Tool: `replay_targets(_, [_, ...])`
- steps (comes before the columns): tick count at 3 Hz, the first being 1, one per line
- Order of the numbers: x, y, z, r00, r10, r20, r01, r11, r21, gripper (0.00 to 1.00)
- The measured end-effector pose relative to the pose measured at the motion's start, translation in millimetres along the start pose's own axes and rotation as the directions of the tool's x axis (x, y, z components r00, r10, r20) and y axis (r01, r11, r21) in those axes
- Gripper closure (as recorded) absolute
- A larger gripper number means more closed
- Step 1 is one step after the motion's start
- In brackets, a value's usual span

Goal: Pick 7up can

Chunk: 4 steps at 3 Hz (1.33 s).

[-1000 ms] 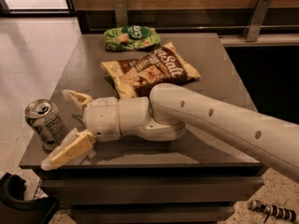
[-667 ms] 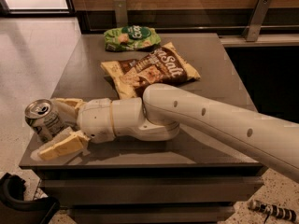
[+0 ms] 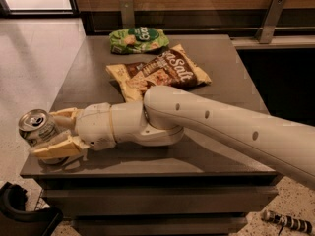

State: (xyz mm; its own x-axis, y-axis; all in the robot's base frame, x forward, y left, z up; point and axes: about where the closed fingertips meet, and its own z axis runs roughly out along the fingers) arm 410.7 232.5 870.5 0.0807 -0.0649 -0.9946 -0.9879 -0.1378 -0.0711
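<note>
You have the gripper point(image 3: 43, 132) closed around the 7up can point(image 3: 35, 126), which sits tilted between its two tan fingers point(image 3: 59, 149) at the table's point(image 3: 221, 63) corner, with the brown chip bag point(image 3: 162, 70) and green snack bag point(image 3: 138, 38) well beyond the gripper.

So the 7up can point(image 3: 37, 127) is gripped right at the front-left corner of the table point(image 3: 221, 77), tilted a bit, with the gripper point(image 3: 44, 132) fingers point(image 3: 56, 149) pressed against both its sides. A brown chip bag point(image 3: 160, 73) is seen near the table's middle, and a green snack bag point(image 3: 139, 39) is parked by the table's back edge.
</note>
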Motion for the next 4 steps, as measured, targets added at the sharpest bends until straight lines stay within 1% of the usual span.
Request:
replay_targets(1, [-0.7,1.0,1.5,1.0,-0.001,0.0,0.001,1.0,-0.003,0.99])
replay_targets(2, [-3.2,0.6,1.4,1.0,-0.003,-0.001,0.003,1.0,-0.006,1.0])
replay_targets(3, [-31.6,-10.0,-8.8,1.0,-0.015,-0.008,0.015,0.9997,-0.018,1.0])
replay_targets(4, [-73.8,-19.5,-26.4,0.997,-0.071,-0.018,0.071,0.9974,-0.008,1.0])
